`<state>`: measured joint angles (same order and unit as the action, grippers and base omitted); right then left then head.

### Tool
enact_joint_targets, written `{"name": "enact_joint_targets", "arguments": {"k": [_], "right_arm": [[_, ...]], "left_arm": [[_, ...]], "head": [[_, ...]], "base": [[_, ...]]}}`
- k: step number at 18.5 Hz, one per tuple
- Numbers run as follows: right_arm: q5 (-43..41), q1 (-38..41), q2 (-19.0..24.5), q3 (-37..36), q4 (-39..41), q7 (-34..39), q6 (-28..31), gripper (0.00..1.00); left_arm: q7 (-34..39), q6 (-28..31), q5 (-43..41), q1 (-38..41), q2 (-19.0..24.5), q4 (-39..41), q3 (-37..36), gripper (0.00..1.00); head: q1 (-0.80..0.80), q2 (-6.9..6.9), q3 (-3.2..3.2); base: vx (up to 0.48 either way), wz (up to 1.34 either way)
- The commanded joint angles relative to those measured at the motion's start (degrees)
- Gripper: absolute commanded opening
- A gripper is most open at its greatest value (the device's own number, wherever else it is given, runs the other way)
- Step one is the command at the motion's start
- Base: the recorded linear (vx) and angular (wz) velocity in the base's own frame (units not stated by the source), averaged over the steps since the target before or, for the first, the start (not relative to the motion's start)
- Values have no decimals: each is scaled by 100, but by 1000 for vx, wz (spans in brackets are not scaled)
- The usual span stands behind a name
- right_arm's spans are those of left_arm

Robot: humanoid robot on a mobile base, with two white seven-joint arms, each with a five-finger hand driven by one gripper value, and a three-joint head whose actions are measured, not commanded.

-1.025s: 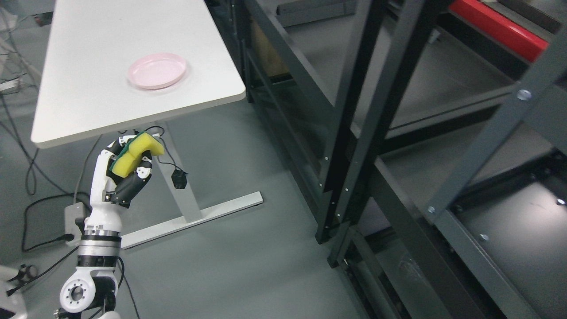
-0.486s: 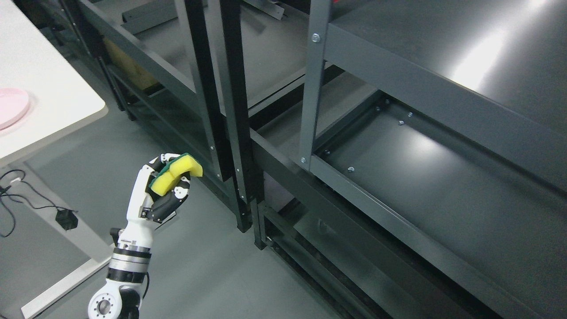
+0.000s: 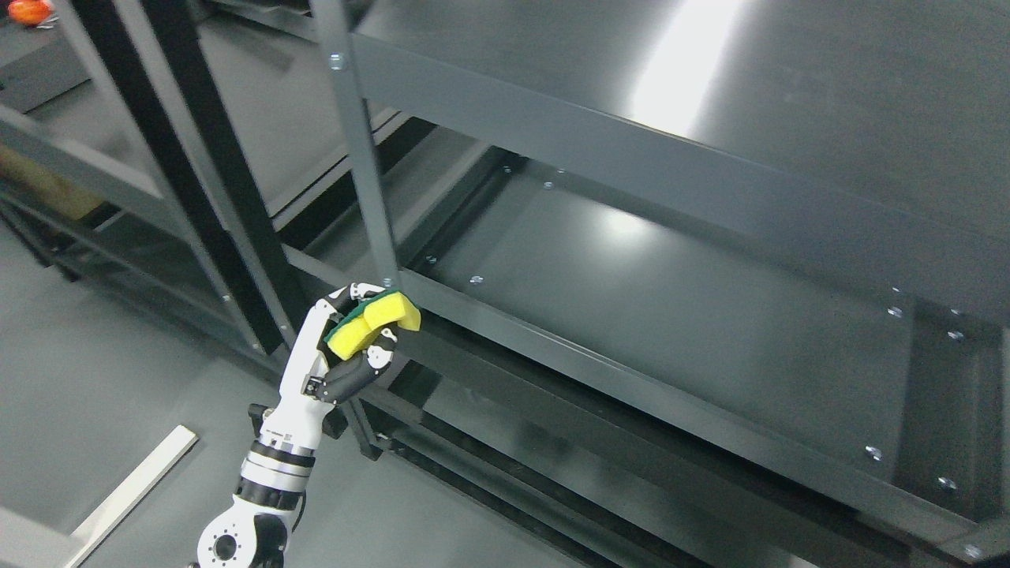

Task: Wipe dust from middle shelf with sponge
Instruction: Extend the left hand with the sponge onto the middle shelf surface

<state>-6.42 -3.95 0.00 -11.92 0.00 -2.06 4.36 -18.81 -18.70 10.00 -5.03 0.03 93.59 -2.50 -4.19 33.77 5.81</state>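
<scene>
- At about 8 o'clock from the picture's middle, the sponge [image 3: 374,323], yellow with a green scouring layer on its upper left face, sits clasped in the left hand [image 3: 347,351].
- Its yellow end points toward 2 o'clock and lies just at the front left corner of the middle shelf [image 3: 671,315]; whether it touches the metal cannot be told.
- The left hand has its fingers [image 3: 371,364] curled around the sponge from below, with the white back of the palm facing 9 o'clock.
- The left arm [image 3: 272,465] rises from the bottom edge at roughly 7 o'clock, white with dark joint rings at the wrist.
- The middle shelf is a dark, glossy metal tray running from the sponge toward 4 o'clock, with bolts along its edges and a pale glare patch near its far left part.
- A grey upright post [image 3: 359,158] stands straight above the sponge, toward 12 o'clock, meeting the shelf's front rail [image 3: 631,379] at that corner.
- Above, at 1 o'clock, the upper shelf [image 3: 710,79] shows a bright streak of reflected light.
- At 10 o'clock a second rack [image 3: 181,158] with black uprights stands beside this one.
- The grey floor [image 3: 95,379] fills the 9 o'clock side, with a pale flat bar [image 3: 130,493] lying on it at 8 o'clock.
</scene>
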Motion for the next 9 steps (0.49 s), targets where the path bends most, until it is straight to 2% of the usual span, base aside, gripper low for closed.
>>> {"name": "enact_joint_targets", "arguments": {"k": [1, 3, 6, 9], "right_arm": [[0, 0, -100, -3, 100, -5, 4, 100], [0, 0, -100, -3, 100, -5, 4, 100], [0, 0, -100, -3, 100, -5, 4, 100], [0, 0, -100, 5, 100, -5, 4, 100]], "left_arm": [[-96, -186, -25, -68, 97, 10, -909, 2], [-402, -326, -69, -86, 97, 19, -1076, 2], [-842, -967, -428, -165, 313, 28, -1209, 2], [-1624, -2073, -806, -174, 664, 177, -1603, 2]], "head": [[0, 0, 0], [0, -1, 0], [0, -1, 0], [0, -1, 0]], "base": [[-42, -684], [-36, -699], [-17, -538], [-11, -414]]}}
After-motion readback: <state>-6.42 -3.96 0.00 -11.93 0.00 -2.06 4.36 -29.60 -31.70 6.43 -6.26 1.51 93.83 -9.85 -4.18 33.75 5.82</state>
